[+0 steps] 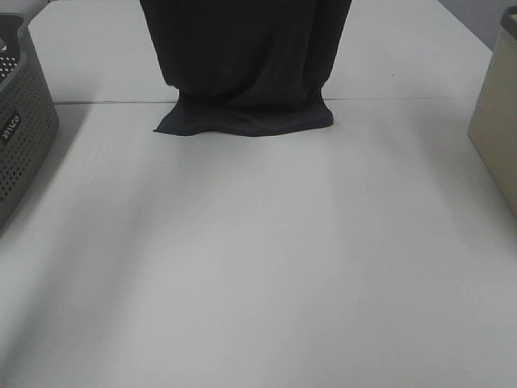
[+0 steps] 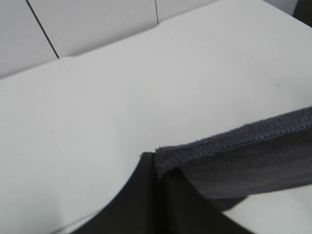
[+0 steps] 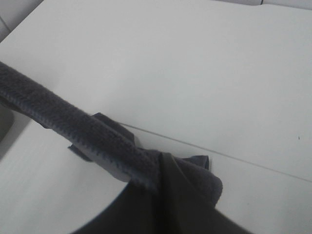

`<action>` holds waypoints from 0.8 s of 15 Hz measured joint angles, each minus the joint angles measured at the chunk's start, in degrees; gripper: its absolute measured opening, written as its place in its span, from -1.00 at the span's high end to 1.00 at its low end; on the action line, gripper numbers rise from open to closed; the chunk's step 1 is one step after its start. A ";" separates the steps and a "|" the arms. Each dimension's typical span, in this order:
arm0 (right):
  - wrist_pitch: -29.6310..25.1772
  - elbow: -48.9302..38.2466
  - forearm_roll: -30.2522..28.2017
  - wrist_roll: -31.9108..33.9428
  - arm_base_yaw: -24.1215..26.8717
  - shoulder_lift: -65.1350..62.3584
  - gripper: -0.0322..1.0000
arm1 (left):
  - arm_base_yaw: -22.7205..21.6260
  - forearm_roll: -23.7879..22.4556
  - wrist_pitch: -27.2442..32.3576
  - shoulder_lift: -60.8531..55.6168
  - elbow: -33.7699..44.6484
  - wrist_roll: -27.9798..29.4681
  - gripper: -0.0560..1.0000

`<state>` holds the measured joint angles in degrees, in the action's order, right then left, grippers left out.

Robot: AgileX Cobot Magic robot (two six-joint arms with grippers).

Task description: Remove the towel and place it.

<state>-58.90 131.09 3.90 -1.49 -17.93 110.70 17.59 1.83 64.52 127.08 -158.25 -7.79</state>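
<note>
While its hem touches table, one towel

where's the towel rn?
Exterior high view: the towel hangs at top centre, bottom hem on the table, between the grey basket left and beige bin right.

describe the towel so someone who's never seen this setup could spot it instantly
On the white table, look between the grey perforated basket at the left edge and the beige bin at the right. At the far middle the towel hangs from above, its lower hem crumpled on the tabletop. It is the only soft, near-black cloth; both neighbours are rigid containers.
</note>
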 joint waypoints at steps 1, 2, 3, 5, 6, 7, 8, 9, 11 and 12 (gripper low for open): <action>-2.52 0.00 0.52 -0.40 0.00 -1.38 0.92 | 0.00 1.43 3.38 -0.69 0.00 0.00 0.89; -5.10 0.00 0.69 -0.57 0.00 -2.98 0.92 | 0.00 3.15 4.76 -1.38 0.00 0.17 0.89; -7.79 0.06 0.80 -0.80 0.00 -4.47 0.92 | 0.00 5.16 4.98 -2.01 0.00 0.57 0.89; -10.08 0.06 1.26 -0.80 0.00 -5.90 0.92 | 0.00 6.76 5.10 -3.21 0.80 1.49 0.89; -10.71 0.06 1.83 -0.80 0.00 -6.65 0.92 | 0.00 7.28 5.10 -5.21 3.90 2.35 0.89; -10.89 0.06 2.92 -0.86 0.00 -7.39 0.92 | 0.00 7.33 5.10 -8.19 9.17 2.69 0.89; -10.89 -0.40 4.76 -0.92 0.00 -8.25 0.92 | 0.00 7.33 5.10 -11.63 15.18 2.75 0.89; -10.89 -2.12 5.73 -1.26 -0.46 -9.68 0.92 | 0.29 7.33 5.10 -15.18 21.49 2.81 0.89; -10.89 -12.32 5.44 -1.43 -2.81 -15.58 0.92 | 1.43 6.99 5.10 -24.92 37.47 2.92 0.89; -10.89 -16.67 5.10 -1.43 -3.78 -17.88 0.92 | 1.78 6.88 5.10 -28.42 43.03 2.86 0.89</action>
<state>-69.79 114.42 9.00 -2.92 -21.72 92.82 19.37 8.71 69.61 98.66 -115.22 -4.93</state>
